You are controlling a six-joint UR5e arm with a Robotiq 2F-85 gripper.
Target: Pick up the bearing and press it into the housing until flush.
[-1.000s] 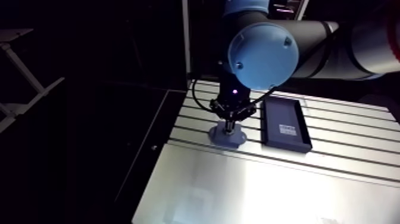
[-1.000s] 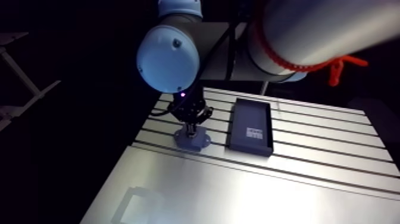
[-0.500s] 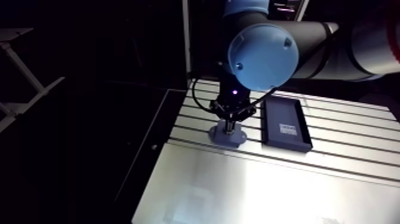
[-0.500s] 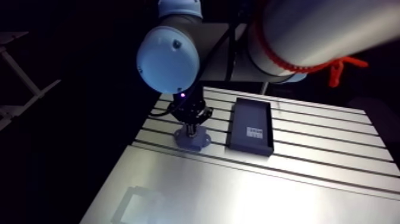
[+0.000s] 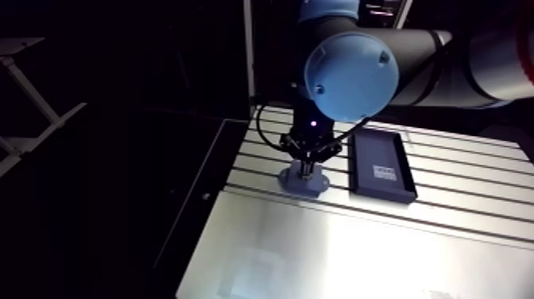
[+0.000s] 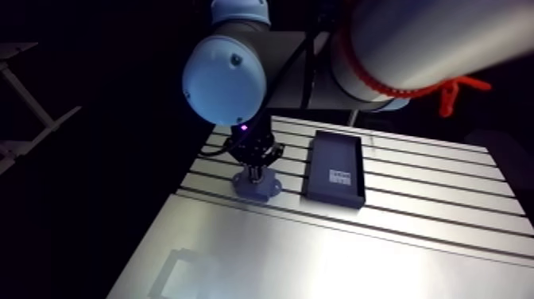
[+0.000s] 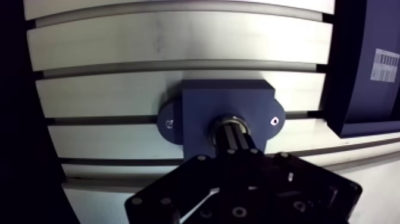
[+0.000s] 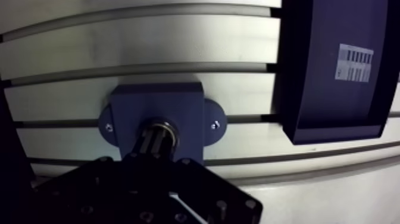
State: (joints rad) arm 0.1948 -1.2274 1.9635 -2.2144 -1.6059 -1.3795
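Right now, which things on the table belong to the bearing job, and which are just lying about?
In the job:
housing
bearing, at the housing's bore
gripper, down on the bearing

Lying about:
dark tray with a label, beside the housing

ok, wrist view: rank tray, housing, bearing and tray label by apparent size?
1. tray, even though partly out of frame
2. housing
3. bearing and label: these look about alike, so not ranked

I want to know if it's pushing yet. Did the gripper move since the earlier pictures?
No. In the arm view the gripper sits at the same spot over the housing, and just as far from the dark tray beside it.
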